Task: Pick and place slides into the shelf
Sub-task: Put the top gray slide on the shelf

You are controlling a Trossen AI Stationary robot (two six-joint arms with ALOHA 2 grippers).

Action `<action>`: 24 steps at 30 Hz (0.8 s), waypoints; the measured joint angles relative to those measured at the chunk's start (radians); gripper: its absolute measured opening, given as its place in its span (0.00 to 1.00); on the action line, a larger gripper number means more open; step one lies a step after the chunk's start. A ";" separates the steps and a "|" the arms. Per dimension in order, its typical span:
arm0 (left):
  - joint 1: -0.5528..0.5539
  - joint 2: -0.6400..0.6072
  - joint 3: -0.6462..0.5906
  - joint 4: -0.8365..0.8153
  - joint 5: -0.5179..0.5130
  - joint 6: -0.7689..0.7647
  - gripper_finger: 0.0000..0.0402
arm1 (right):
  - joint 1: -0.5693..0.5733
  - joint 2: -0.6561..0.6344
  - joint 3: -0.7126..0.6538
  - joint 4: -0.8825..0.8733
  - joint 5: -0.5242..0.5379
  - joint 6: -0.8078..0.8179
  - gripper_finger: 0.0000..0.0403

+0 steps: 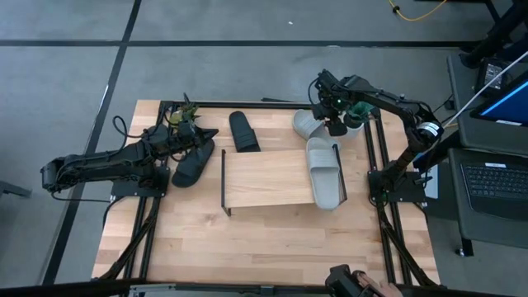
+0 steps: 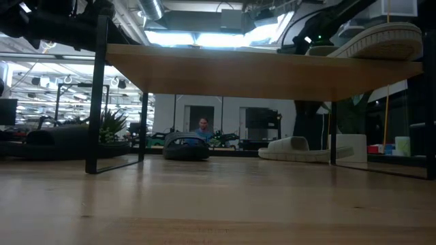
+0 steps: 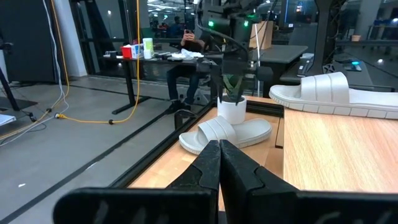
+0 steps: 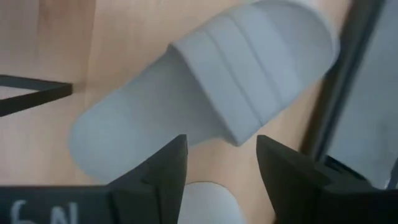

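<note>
One light grey slide (image 1: 324,171) lies on the shelf (image 1: 264,180) at its right end, toe toward the far edge. The other grey slide (image 1: 311,123) (image 4: 205,93) lies on the table beyond the shelf's far right corner. My right gripper (image 1: 334,117) (image 4: 221,155) hovers open over it, fingers pointing down, its strap below the gap. One black slide (image 1: 193,162) lies left of the shelf, the other (image 1: 243,130) beyond its far left corner. My left gripper (image 1: 206,134) (image 3: 219,152) is shut, level, over the first black slide's far end. It does not touch that slide.
A small white pot with a plant (image 3: 232,107) stands at the table's far right corner, just behind the grey slide. Black frame rails (image 1: 373,157) run along both table sides. A person (image 3: 186,38) sits beyond the table, and a hand (image 1: 384,289) shows at the near edge.
</note>
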 joint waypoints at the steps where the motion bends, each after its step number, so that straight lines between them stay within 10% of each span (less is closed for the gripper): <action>1: 0.000 0.000 0.000 0.000 0.000 0.000 0.00 | 0.000 0.000 -0.015 0.013 0.000 0.000 0.48; 24: 0.000 0.000 0.000 0.000 0.000 0.001 0.00 | 0.012 0.036 -0.065 0.162 0.000 -0.074 0.48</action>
